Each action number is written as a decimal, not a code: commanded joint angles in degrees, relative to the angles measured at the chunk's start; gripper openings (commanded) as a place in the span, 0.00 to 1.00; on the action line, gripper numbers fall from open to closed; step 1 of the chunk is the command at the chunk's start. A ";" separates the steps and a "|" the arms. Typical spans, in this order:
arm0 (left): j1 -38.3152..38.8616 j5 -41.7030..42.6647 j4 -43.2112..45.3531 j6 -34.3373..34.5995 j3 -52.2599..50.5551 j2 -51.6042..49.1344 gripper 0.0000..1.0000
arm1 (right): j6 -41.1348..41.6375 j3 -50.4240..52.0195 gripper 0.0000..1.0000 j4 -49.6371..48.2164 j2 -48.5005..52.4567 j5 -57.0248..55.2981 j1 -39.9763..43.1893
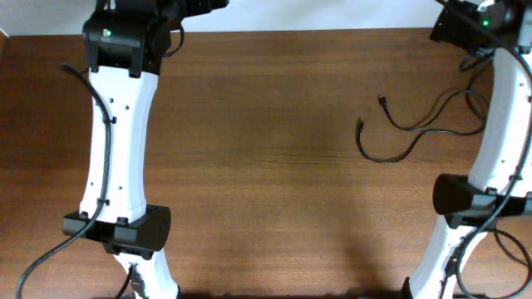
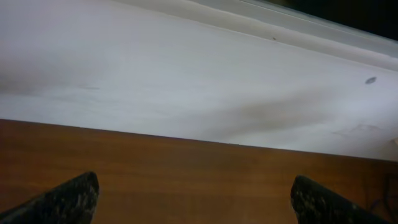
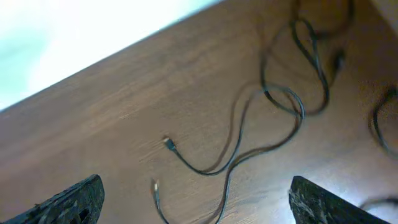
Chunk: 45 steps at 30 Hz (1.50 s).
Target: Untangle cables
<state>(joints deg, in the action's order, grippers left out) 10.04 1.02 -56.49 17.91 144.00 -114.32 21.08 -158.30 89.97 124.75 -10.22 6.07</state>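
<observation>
Black fingers [image 3: 74, 202] of the right gripper [image 3: 196, 186] at the bottom corners of the right wrist view, spread wide apart, clasping nothing. Beyond them, on the brown wooden table [image 3: 112, 118], thin black cables [image 3: 249, 143] lying loose in long curving strands, some crossing in loops toward the upper right. Two small plug ends [image 3: 168, 144] resting on the wood near each other, low in the middle of that view. Likewise parted wide and empty in the left wrist view: the left gripper [image 2: 194, 193], held high over the tabletop and facing a white wall [image 2: 186, 81]. Seen from overhead, the strands gathered on the table's right side, close by the white right arm [image 1: 499, 124], partly hidden behind it, and well apart from the white left arm [image 1: 116, 133] across the table. Touched by neither gripper.
</observation>
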 commanded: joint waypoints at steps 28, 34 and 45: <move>-1.20 -3.58 0.20 -1.75 0.55 1.86 0.99 | 70.07 36.26 0.95 -5.73 12.24 -6.12 3.85; -0.28 -3.37 0.20 -1.73 0.55 1.95 0.99 | 65.72 36.26 0.95 -10.01 16.15 -7.45 4.17; 0.07 -3.41 -2.21 -1.77 0.55 2.71 0.99 | 59.71 36.65 0.04 -10.29 20.37 -8.92 4.17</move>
<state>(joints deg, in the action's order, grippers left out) 10.00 -1.98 -58.33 17.26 144.00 -114.19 83.50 -122.37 79.75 142.98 -18.46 10.09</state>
